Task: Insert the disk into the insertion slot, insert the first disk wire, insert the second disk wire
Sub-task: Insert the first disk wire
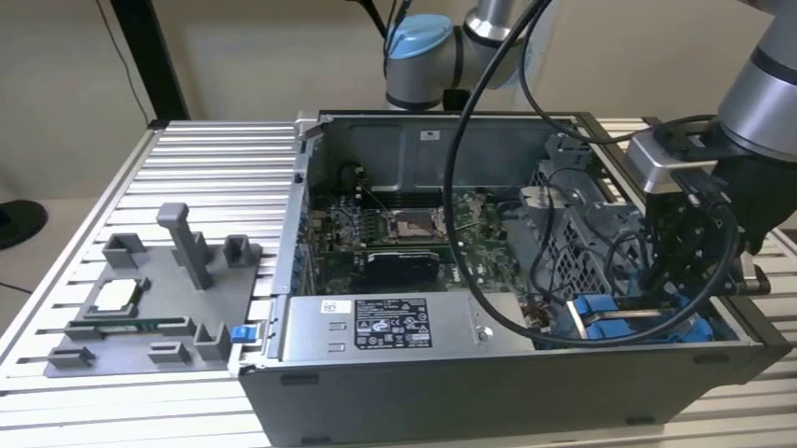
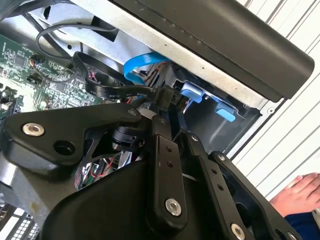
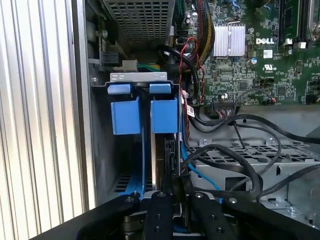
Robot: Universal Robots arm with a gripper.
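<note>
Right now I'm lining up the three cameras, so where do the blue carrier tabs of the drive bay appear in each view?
Exterior view: blue carrier tabs at the exterior view's lower right, in the computer case's near corner.
Second wrist view: the tabs sit just inside the case's silver rim, beside a blue flat cable.
First wrist view: two tabs side by side between the case wall and black cables.
Shared landmark: the green motherboard.
</note>
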